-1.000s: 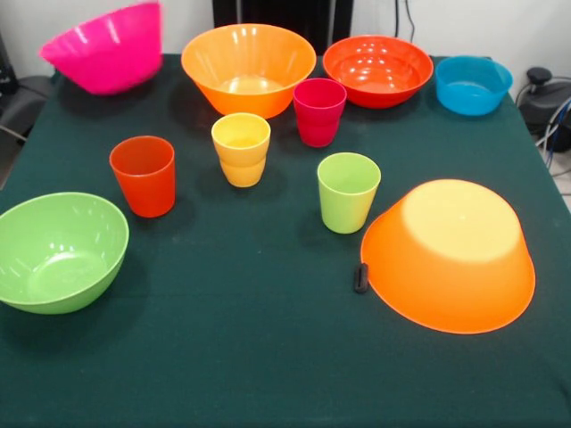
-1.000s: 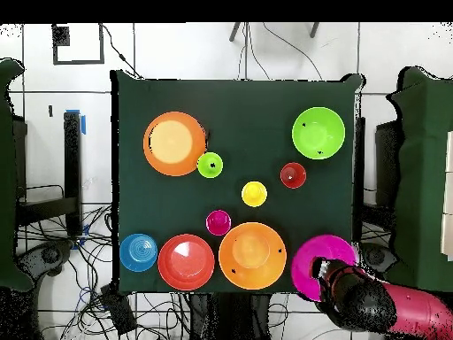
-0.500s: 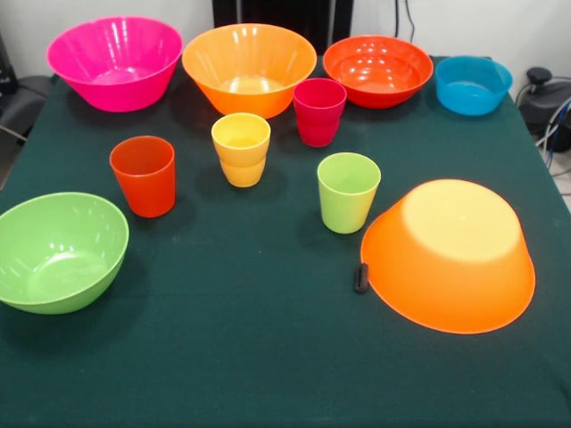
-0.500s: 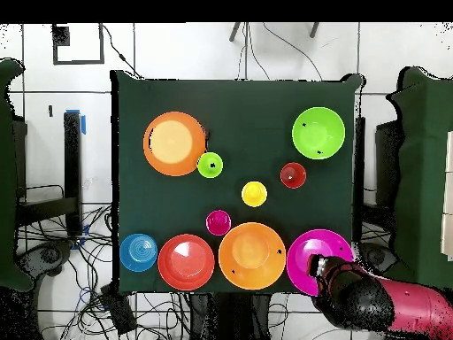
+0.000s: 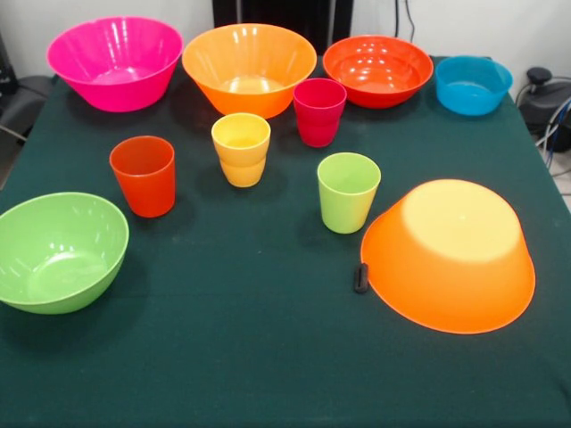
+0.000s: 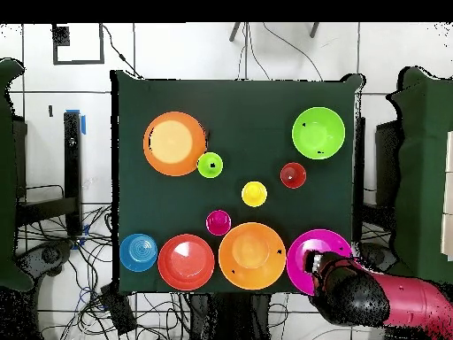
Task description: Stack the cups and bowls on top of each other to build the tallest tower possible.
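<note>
Along the far edge of the table stand a pink bowl (image 5: 114,62), an upright orange bowl (image 5: 248,67), a red-orange bowl (image 5: 377,69) and a blue bowl (image 5: 473,85). A lime green bowl (image 5: 58,251) sits near left. A second orange bowl (image 5: 448,254) lies upside down near right. The crimson cup (image 5: 318,111), yellow cup (image 5: 240,149), orange-red cup (image 5: 144,176) and lime green cup (image 5: 347,192) stand upright and apart in the middle. My gripper (image 6: 316,264) shows only from overhead, over the pink bowl (image 6: 305,248).
A small black object (image 5: 360,277) lies on the dark green cloth (image 5: 250,357) against the upturned orange bowl's rim. The red arm (image 6: 416,305) reaches in from the lower right of the overhead view. Cables lie on the floor around the table.
One second ago the pink bowl hung tilted at the table's corner. By half a second ago it stood upright on the cloth, where it still is. The arm has shifted slightly.
</note>
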Robot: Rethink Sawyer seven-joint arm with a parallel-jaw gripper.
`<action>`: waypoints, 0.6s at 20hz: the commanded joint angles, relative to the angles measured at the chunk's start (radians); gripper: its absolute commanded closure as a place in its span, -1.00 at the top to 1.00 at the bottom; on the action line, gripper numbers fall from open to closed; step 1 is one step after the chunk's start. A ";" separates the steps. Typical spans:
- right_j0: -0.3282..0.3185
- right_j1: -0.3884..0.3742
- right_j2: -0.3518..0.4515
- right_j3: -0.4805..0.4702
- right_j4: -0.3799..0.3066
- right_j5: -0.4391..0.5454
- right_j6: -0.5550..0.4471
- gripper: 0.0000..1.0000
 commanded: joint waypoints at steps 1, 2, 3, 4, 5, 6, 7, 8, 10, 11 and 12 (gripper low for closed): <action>0.099 0.096 0.016 -0.025 -0.085 0.000 -0.064 -1.00; 0.109 0.119 0.012 -0.039 -0.090 -0.015 -0.051 -1.00; 0.118 0.136 0.010 -0.051 -0.089 -0.013 -0.052 -1.00; 0.128 0.145 0.005 -0.060 -0.090 -0.009 -0.049 -1.00; 0.134 0.149 0.001 -0.065 -0.092 -0.013 -0.046 -1.00; 0.140 0.154 -0.003 -0.069 -0.093 -0.017 -0.043 -1.00; 0.143 0.162 -0.006 -0.073 -0.096 -0.025 -0.043 -1.00; 0.144 0.169 -0.011 -0.074 -0.100 -0.033 -0.041 -1.00; 0.148 0.189 -0.021 -0.082 -0.112 -0.049 -0.038 -1.00; 0.148 0.198 -0.024 -0.085 -0.116 -0.060 -0.036 -1.00; 0.153 0.205 -0.028 -0.093 -0.119 -0.060 -0.035 -1.00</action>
